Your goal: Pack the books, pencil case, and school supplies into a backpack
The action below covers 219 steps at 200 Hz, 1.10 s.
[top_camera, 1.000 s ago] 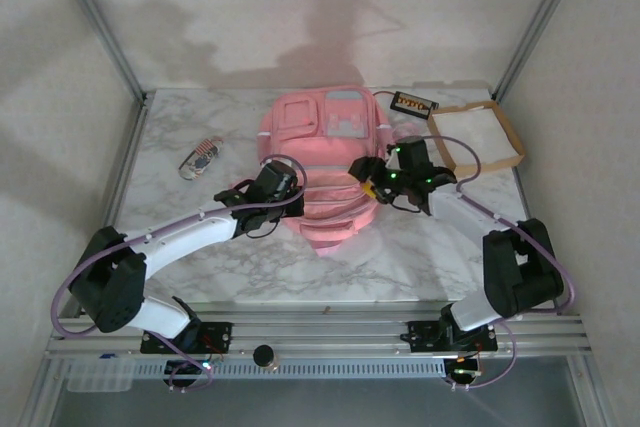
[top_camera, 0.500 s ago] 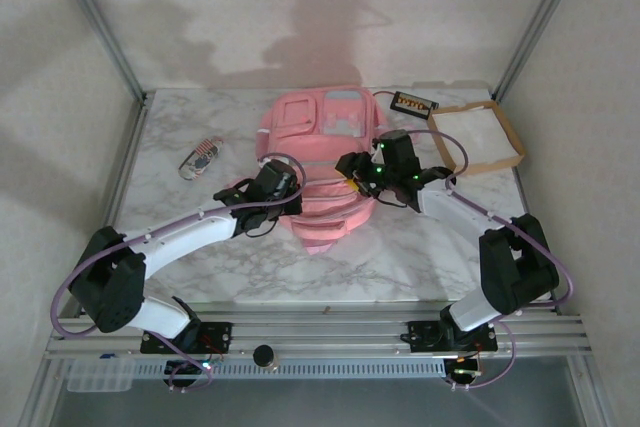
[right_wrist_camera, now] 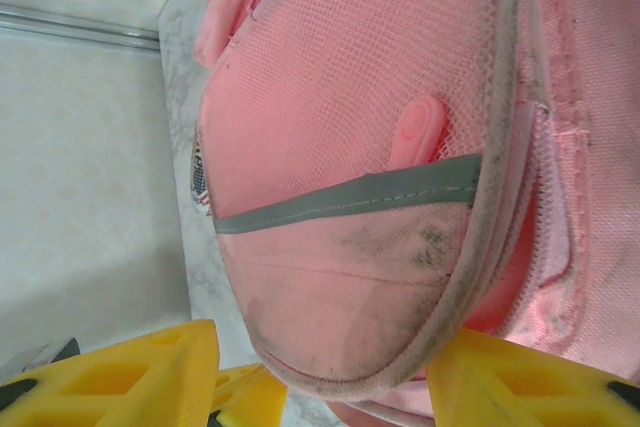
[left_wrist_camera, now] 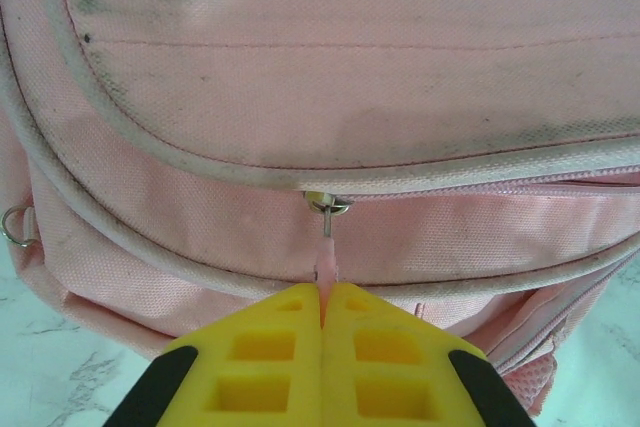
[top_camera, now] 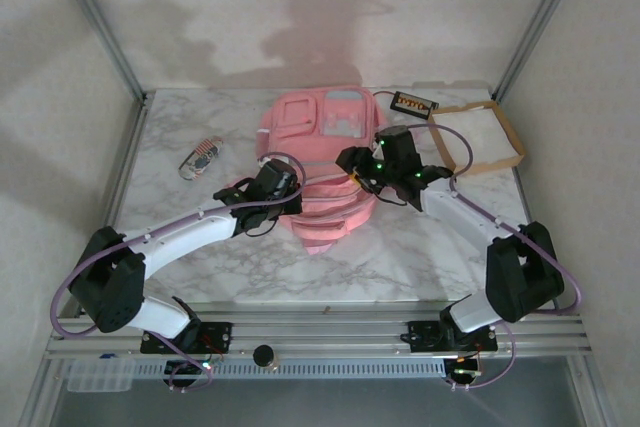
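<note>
- Backpack (top_camera: 318, 162): pink and puffy, lying flat at the middle of the marble desk (top_camera: 200, 242), its front pockets facing up and a pale grey-blue patch (top_camera: 343, 127) toward the far end. Both arms are reaching over its near half.
- Left tool (left_wrist_camera: 323, 299): clenched. Its yellow fingers (left_wrist_camera: 265, 367) are pressing together on the pink zipper pull (left_wrist_camera: 326, 265), which is hanging from a metal slider ring (left_wrist_camera: 327, 204) on the seam under a scuffed pocket flap. In the top view this tool (top_camera: 283, 190) is sitting at the backpack's left edge.
- Right tool (top_camera: 357, 168): released. In the wrist view its yellow fingers (right_wrist_camera: 120, 367) are standing wide apart, with a rounded, soiled corner of the backpack (right_wrist_camera: 370, 247) bulging between them. Whether either finger is touching the fabric cannot be told.
- Mesh panel (right_wrist_camera: 330, 77): pink, crossed by a grey strip (right_wrist_camera: 350, 197) and carrying a small pink tab (right_wrist_camera: 415, 132).
- Dark book (top_camera: 413, 103): lying on the desk just beyond the backpack's far right corner, an orange picture showing on its cover.
- Tray (top_camera: 478, 137): brown with a white inside, resting at the far right of the desk beside the dark book.
- Small patterned pouch (top_camera: 201, 156): lying on the desk well to the left of the backpack
</note>
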Each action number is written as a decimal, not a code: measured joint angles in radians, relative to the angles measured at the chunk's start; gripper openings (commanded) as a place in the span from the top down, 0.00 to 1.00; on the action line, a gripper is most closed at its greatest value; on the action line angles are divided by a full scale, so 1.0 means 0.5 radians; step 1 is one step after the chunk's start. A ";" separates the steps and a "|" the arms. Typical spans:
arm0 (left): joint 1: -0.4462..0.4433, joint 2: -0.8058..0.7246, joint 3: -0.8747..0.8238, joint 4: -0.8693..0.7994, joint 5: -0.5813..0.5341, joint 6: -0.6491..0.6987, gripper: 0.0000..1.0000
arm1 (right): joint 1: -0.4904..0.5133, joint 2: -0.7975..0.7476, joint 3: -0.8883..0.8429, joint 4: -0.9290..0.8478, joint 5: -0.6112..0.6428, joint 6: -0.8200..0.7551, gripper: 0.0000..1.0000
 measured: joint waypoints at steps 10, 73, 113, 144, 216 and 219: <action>0.000 0.000 0.003 0.000 -0.007 0.000 1.00 | 0.026 0.018 -0.011 0.040 0.029 0.024 0.50; 0.000 0.015 0.050 -0.051 -0.095 0.000 1.00 | 0.113 0.073 -0.128 0.206 0.201 0.166 0.85; 0.000 0.034 0.050 -0.128 -0.189 0.008 1.00 | 0.066 0.047 -0.128 0.172 0.228 0.133 1.00; 0.014 0.034 0.050 -0.176 -0.322 0.038 1.00 | -0.063 0.003 -0.127 0.086 0.121 0.028 1.00; 0.108 0.072 0.063 0.066 -0.349 0.221 1.00 | -0.456 -0.032 -0.003 -0.177 -0.349 -0.292 1.00; 0.113 0.082 0.063 0.090 -0.350 0.229 1.00 | -0.471 -0.031 -0.002 -0.179 -0.368 -0.301 1.00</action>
